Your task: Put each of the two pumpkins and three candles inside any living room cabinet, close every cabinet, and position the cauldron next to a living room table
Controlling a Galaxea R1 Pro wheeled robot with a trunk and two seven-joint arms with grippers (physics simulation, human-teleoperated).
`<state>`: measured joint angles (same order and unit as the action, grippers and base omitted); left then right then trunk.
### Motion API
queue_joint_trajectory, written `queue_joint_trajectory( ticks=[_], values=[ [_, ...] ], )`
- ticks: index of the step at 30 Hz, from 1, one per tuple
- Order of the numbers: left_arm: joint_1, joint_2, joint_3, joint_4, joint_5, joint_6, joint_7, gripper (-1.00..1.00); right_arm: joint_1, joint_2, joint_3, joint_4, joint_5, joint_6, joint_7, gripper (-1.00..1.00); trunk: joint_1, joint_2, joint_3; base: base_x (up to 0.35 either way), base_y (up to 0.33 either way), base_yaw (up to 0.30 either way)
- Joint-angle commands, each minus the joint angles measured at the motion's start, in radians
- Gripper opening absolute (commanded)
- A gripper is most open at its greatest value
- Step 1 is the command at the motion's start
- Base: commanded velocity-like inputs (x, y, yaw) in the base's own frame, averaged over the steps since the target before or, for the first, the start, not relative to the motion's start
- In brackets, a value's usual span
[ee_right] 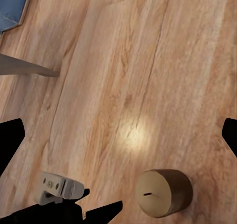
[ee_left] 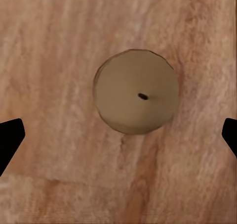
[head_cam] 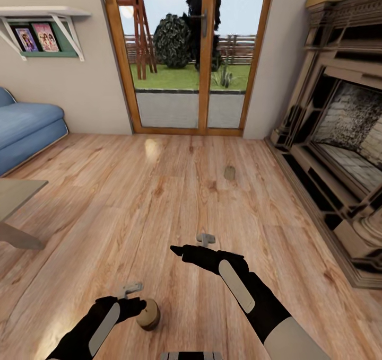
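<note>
A squat grey-brown candle (head_cam: 148, 314) stands on the wood floor just in front of me. My left gripper (head_cam: 132, 295) hovers right over it, open. From the left wrist view the candle's top and wick (ee_left: 136, 91) lie between the wide-apart fingertips (ee_left: 10, 142), untouched. My right gripper (head_cam: 197, 246) hangs open over bare floor further out, holding nothing. Its camera sees the same candle (ee_right: 164, 193) and the left gripper (ee_right: 61, 192) beside it. A second candle (head_cam: 229, 173) sits farther off toward the fireplace. The pumpkins and the cabinet are out of view.
An ornate beige fireplace surround (head_cam: 339, 137) runs along the right. A glass garden door (head_cam: 185, 58) is straight ahead. A blue sofa (head_cam: 26, 126) and a pale table corner (head_cam: 16, 198) stand at the left, with a wall shelf (head_cam: 45, 31) above.
</note>
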<state>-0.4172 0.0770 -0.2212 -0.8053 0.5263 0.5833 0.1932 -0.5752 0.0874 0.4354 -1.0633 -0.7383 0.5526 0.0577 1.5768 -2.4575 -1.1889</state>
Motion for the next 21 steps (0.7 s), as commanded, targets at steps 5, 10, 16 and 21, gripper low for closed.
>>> queue_joint_trajectory(
  ticks=[5, 10, 16, 21],
  values=[
    [0.000, -0.014, 0.001, 0.027, -0.045, -0.010, 0.000, 1.00, 0.000, 0.000, 0.000, 0.000, 0.000, 0.000, -0.001, 1.00, 0.019, -0.035, -0.016, 0.000, 0.000, 0.000],
    [0.000, -0.031, 0.002, 0.045, -0.083, -0.018, 0.000, 1.00, 0.000, 0.000, 0.000, 0.000, 0.000, 0.000, 0.000, 1.00, 0.025, -0.043, -0.034, 0.000, 0.000, 0.000],
    [0.000, -0.038, 0.003, 0.049, -0.092, -0.031, 0.000, 1.00, 0.000, 0.000, -0.001, 0.000, 0.000, 0.000, -0.001, 1.00, 0.028, -0.045, -0.058, 0.000, 0.000, 0.000],
    [0.000, -0.039, 0.002, 0.049, -0.094, -0.032, 0.000, 1.00, 0.000, 0.000, 0.000, 0.000, 0.000, 0.000, -0.001, 1.00, 0.030, -0.046, -0.077, 0.000, 0.000, 0.000]
  ],
)
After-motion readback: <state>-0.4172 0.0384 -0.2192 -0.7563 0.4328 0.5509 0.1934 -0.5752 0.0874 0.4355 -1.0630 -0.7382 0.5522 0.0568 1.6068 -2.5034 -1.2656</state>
